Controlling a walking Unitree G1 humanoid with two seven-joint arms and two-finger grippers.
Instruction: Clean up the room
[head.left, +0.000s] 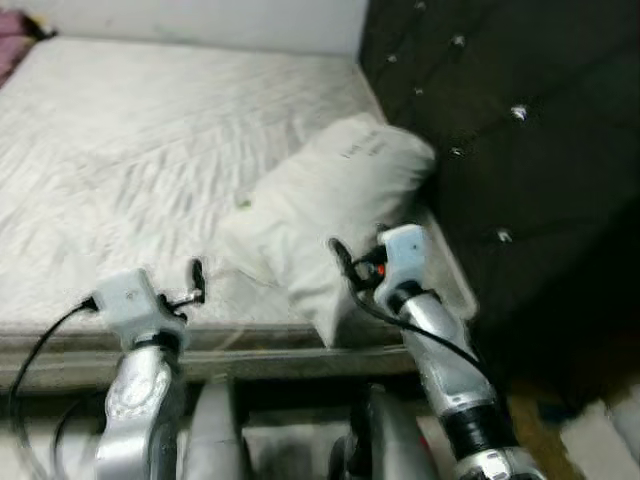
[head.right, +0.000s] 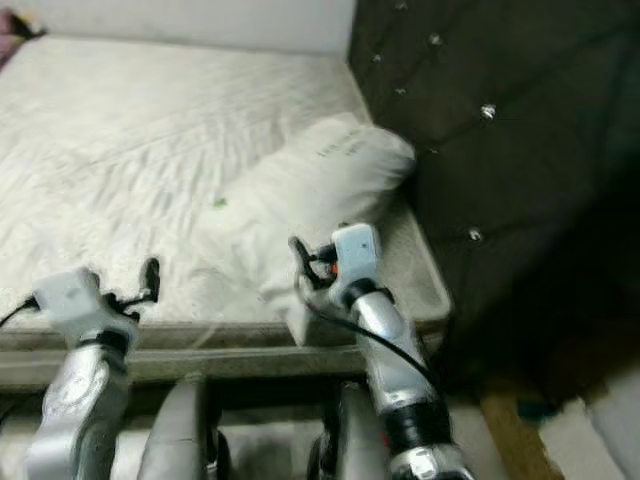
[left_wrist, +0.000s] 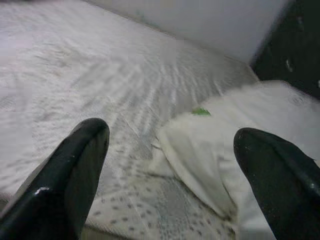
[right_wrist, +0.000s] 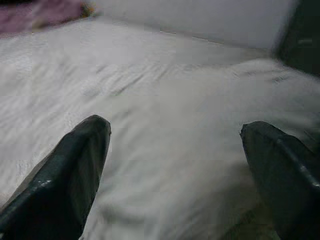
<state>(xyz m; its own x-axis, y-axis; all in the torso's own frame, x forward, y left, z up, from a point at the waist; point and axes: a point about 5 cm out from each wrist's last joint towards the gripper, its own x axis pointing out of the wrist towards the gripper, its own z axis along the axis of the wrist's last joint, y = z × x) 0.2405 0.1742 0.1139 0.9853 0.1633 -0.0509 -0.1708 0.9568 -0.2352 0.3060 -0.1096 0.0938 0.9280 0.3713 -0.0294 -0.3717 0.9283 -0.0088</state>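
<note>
A white pillow (head.left: 330, 200) lies slanted on the bed (head.left: 150, 150), its far end against the dark tufted headboard (head.left: 510, 130) and its near corner hanging over the bed's front edge. My right gripper (right_wrist: 175, 165) is open just above the pillow's near end, fingers spread wide. My left gripper (left_wrist: 172, 175) is open too, held over the mattress near the front edge, to the left of the pillow (left_wrist: 240, 150). Nothing is held in either.
The mattress has a white textured cover. A pink cloth (head.left: 12, 45) lies at the bed's far left corner. The dark headboard stands on the right, a white wall (head.left: 200, 15) behind the bed. A patch of floor (head.left: 600, 430) shows at the lower right.
</note>
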